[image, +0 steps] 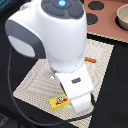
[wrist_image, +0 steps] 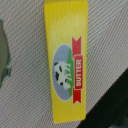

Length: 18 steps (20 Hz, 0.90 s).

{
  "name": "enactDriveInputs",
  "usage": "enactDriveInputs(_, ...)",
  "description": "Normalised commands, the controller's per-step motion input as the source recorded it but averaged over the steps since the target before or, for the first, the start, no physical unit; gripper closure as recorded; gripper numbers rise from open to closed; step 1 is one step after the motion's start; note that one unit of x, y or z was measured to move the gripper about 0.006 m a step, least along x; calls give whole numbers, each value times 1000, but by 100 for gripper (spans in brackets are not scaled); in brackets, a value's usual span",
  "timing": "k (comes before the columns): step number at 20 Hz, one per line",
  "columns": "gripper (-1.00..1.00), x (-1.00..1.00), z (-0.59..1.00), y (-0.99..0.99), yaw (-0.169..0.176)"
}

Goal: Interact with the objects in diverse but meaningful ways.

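1. A white Franka arm (image: pixel 55 35) fills most of the exterior view, leaning low over a pale woven mat (image: pixel 35 85) spread on a dark surface (image: pixel 112 95).
2. The yellow red-labelled box (image: pixel 60 101) lies flat on the mat's near edge, just beside the arm's lower white housing.
3. The wrist view looks straight down on the box (wrist_image: pixel 67 60); its label shows a cow in an oval and the word "BUTTER" on a red ribbon.
4. The tool's fingers appear in neither view, so whether it is wide or narrow cannot be told.
5. A small orange-brown item (image: pixel 90 60) rests on the mat toward the exterior view's right.
6. Beyond, a tan board (image: pixel 107 22) carries dark round discs (image: pixel 92 19) and a pale bowl (image: pixel 123 16).
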Motion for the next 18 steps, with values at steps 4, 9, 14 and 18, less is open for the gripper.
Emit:
enactDriveInputs(4,-100,-126,-313,-254,1)
enactDriveInputs(9,100,-34,-130,-211,0)
enactDriveInputs(14,100,110,325,-143,-2)
enactDriveInputs(18,100,103,409,-196,-3)
